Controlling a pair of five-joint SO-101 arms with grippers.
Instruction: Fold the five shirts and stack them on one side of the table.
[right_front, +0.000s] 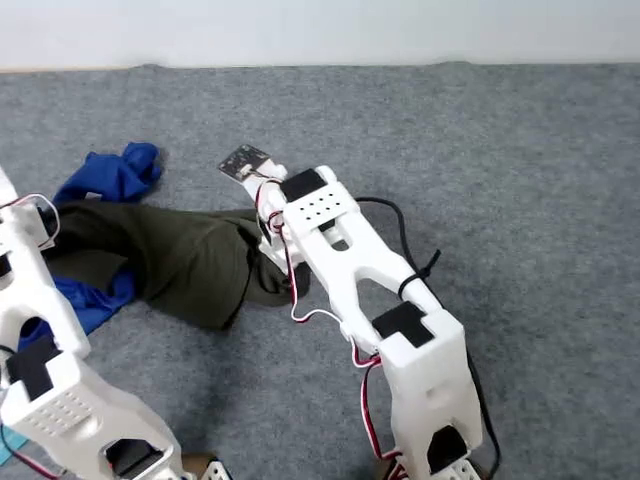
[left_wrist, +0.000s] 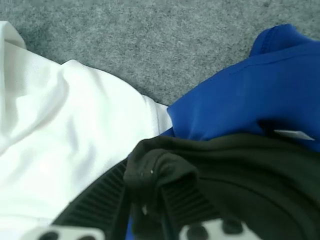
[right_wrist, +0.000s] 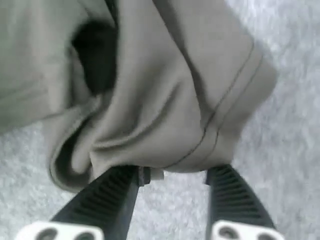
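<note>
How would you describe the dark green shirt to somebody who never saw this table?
On the grey table, clothes lie heaped at the left side. The dark green shirt lies on top, stretching toward the middle. Its neighbours are a bright blue shirt and a white cloth.

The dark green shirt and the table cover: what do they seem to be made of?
The dark green shirt is probably soft matte cotton: limp folds, stitched hem. The table cover is likely grey carpet or felt: fuzzy, speckled.
</note>
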